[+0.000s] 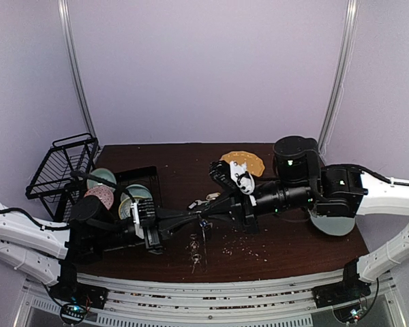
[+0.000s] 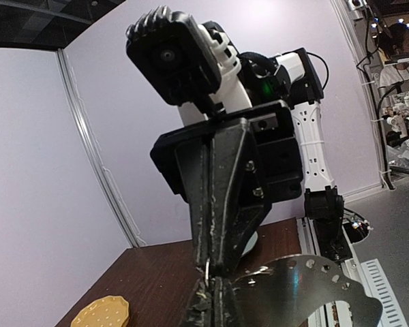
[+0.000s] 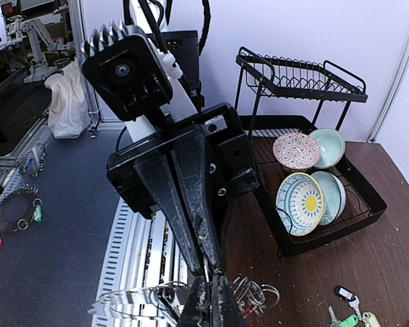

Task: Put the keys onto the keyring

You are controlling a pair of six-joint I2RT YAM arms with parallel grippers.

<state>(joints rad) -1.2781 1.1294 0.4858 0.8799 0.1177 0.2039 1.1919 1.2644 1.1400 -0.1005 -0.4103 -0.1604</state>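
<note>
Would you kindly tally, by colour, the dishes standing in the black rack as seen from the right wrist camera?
pink speckled plate: 1
pale green dishes: 2
blue plate with a yellow centre: 1
Total: 4

A dark brown worktop [image 1: 170,160] carries a black wire dish rack [image 1: 60,170] at its left side. In the rack's lower tray a pink speckled plate [image 1: 101,197], a pale green bowl [image 1: 103,178] and a blue-and-yellow plate [image 1: 132,199] stand on edge. A round orange dotted plate [image 1: 248,161] lies near the far edge, a pale grey-blue plate [image 1: 331,225] at the right, and crumbs [image 1: 243,246] are scattered near the front.
</note>
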